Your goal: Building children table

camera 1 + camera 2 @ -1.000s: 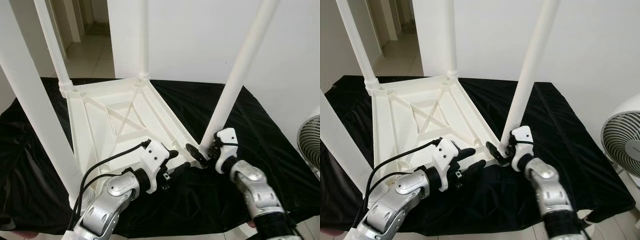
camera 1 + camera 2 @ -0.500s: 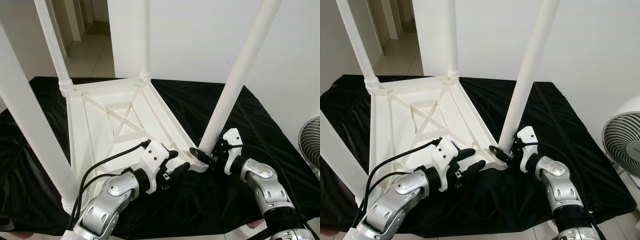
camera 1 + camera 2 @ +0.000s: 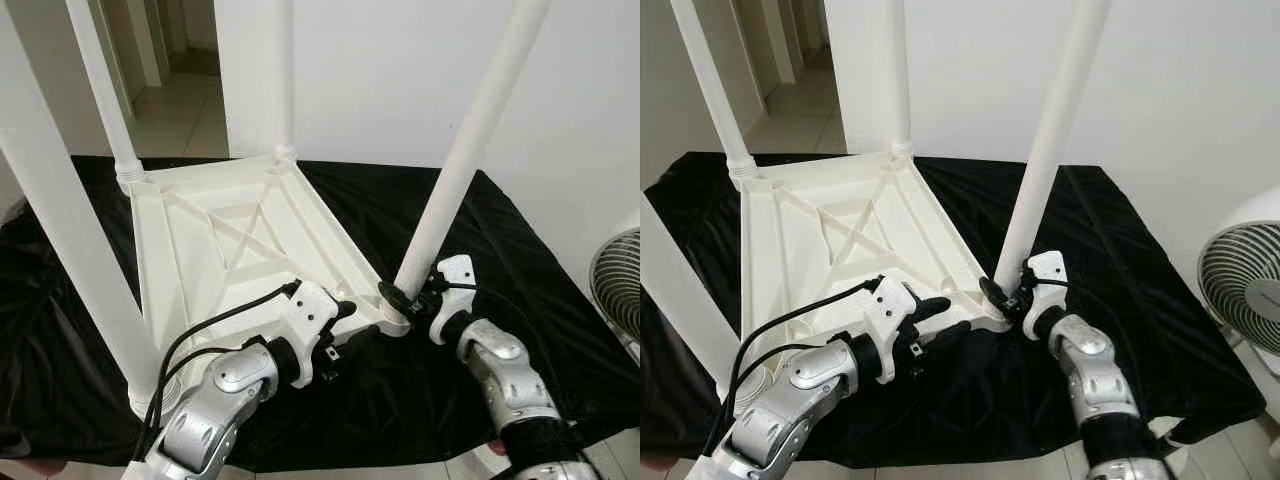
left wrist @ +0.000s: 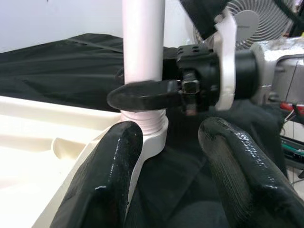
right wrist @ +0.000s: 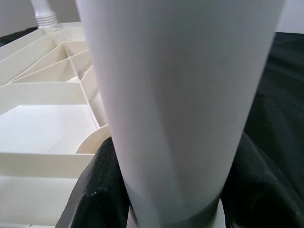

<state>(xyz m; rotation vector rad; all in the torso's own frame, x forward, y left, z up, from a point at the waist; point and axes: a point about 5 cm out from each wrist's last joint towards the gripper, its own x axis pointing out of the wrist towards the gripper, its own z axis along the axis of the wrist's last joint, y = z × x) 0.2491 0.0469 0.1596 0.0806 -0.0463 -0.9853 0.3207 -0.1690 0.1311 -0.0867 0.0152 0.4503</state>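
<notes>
Table [image 3: 230, 240]: inverted on black cloth [image 3: 520, 270], leg tops cut off by frame.
Right claw [image 3: 1008, 296]: clenched around near-right leg [image 3: 460, 170] at its base.
Left claw [image 3: 940, 318]: fingers spread, beside that corner, grasping nothing.

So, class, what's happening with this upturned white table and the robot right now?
A white plastic children's table lies upside down on a black cloth with its legs standing up. The right gripper is clamped around the base of the near right leg, just above its corner socket. The left gripper sits open at the table's near edge beside that corner, holding nothing. A fan stands to the right.
</notes>
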